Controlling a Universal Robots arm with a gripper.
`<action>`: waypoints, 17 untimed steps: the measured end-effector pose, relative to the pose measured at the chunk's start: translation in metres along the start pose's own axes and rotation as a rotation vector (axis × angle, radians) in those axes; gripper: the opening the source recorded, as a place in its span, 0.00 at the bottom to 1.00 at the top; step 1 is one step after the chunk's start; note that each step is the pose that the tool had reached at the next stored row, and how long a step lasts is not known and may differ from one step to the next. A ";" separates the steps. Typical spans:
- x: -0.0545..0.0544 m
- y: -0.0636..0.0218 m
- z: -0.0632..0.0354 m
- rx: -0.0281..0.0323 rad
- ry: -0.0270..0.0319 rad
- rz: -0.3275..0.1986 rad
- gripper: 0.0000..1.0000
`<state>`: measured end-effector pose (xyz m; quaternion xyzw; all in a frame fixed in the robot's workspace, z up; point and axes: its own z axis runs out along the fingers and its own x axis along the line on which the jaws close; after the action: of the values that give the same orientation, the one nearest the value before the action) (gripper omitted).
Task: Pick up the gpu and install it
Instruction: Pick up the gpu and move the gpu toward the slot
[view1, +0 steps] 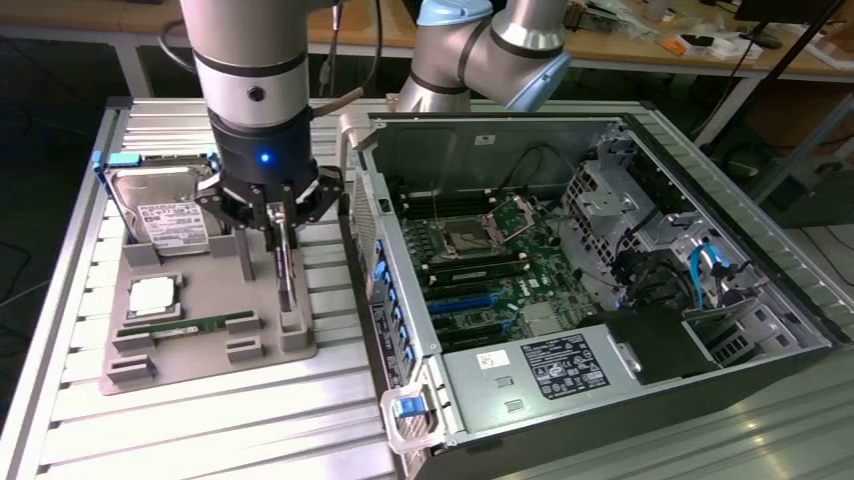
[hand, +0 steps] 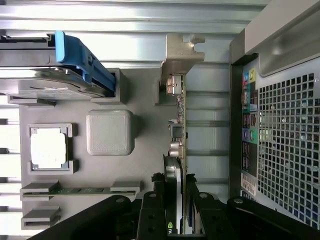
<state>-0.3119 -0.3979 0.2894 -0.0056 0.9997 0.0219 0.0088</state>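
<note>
Below, the black two-fingered gripper (view1: 278, 230) is clamped on the thin dark-green gpu card with silver end bracket (hand: 179, 131). The card stands on edge along the grey plastic parts tray (view1: 200, 355), on the side nearest the open black computer case (view1: 481, 150).

- Beside the upright gpu (view1: 286, 285), toward the exterior view's right, only a narrow strip of counter (view1: 214, 430) separates the grey holder (view1: 174, 375) from the case wall (view1: 367, 230).
- Toward the exterior view's left: bare holder floor, then the raised hard drive (view1: 160, 215).
</note>
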 end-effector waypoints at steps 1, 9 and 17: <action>0.000 0.0002 -0.0017 -0.0001 -0.0001 0.000 0.27; 0.000 0.0009 -0.0156 0.0000 -0.0008 0.000 0.27; -0.001 0.0019 -0.0334 0.0000 -0.0020 0.000 0.27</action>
<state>-0.3118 -0.3975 0.3228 -0.0056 0.9997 0.0219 0.0098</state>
